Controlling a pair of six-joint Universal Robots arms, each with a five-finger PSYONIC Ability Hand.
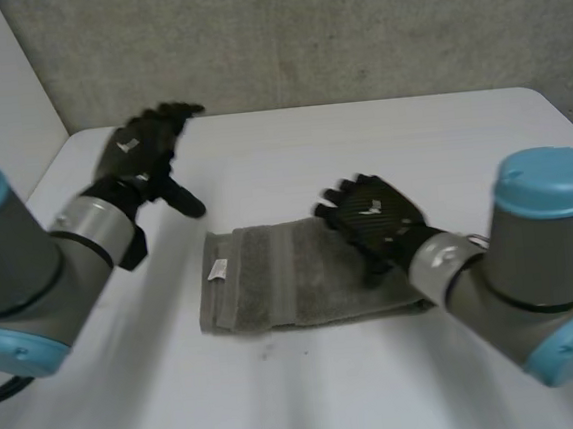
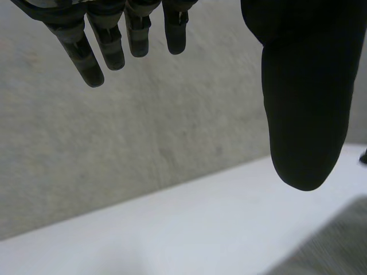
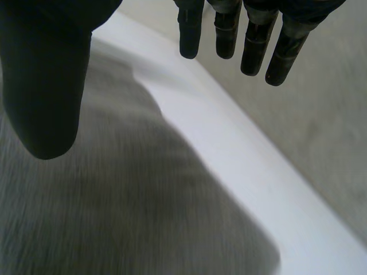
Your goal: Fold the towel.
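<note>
I count one towel, one white tag on it, one table, and my two hands: left hand, right hand.

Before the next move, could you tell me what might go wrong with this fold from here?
1. The left hand is open and off the towel, so nothing pins it; a pull by the right hand may drag the whole towel across the table.
2. The right hand, open, is over the towel's right part, not at an edge; closing there could bunch the layers.
</note>
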